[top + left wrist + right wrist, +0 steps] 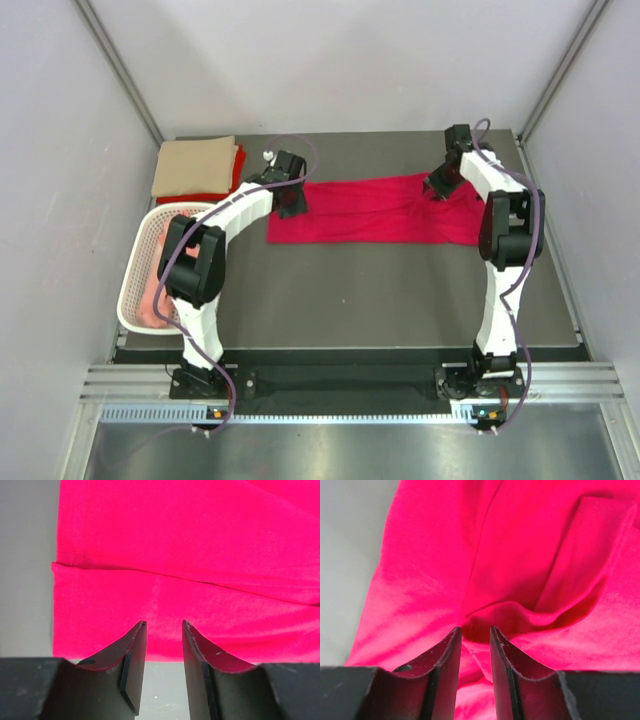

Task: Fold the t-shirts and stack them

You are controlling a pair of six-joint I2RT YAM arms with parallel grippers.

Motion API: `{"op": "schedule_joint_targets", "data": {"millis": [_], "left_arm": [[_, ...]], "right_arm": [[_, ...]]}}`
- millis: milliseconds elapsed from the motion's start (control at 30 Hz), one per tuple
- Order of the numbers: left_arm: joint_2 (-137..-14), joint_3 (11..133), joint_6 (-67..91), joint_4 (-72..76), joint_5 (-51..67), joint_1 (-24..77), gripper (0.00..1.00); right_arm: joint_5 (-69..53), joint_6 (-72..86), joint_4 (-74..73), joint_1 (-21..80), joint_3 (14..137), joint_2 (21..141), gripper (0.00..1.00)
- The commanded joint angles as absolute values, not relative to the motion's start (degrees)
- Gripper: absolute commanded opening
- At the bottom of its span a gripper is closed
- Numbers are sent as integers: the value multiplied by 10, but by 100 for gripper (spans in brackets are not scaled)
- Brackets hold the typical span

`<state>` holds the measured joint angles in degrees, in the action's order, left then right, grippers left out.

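1. The crimson t-shirt (375, 210) lies on the table to the right of the white basket (130, 285), folded into a long band. Its long axis runs straight away from the basket, left to right.
2. Its stitched hem end points toward the basket; the other end is rumpled.
3. The left gripper (292, 200) sits over the band's basket-side end. Its fingers are part-way apart and the cloth below lies flat, so it holds nothing.
4. The right gripper (440, 185) is at the end far from the basket. The gap is narrow and cloth puckers at the tips, but I cannot tell whether it is pinched.
5. Beyond the basket, a tan shirt (195, 165) lies folded on a red shirt (239, 165).
6. Salmon pink cloth (150, 300) is in the basket.
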<state>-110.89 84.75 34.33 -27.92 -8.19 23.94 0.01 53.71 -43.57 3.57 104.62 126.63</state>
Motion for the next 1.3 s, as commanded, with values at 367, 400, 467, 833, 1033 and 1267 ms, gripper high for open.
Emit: {"op": "schedule_joint_targets", "data": {"millis": [367,400,467,833,1033,1267], "left_arm": [[-1101,844,348,-270,-84,242,39],[-1102,844,348,-269,-83,242,39],[-1102,843,348,-269,-83,242,40],[-1114,846,353,-265,-79,242,39],[-1119,849,353,-262,-80,243,39],[-1119,850,357,-263,-80,243,39]], "right_arm": [[-29,490,-396,47,1071,1290,29],[-35,483,-381,47,1071,1291,29],[-54,462,-366,49,1071,1295,29],[-136,407,-286,59,1071,1294,27],[-161,384,-271,62,1073,1295,26],[22,410,-364,69,1085,1249,24]]}}
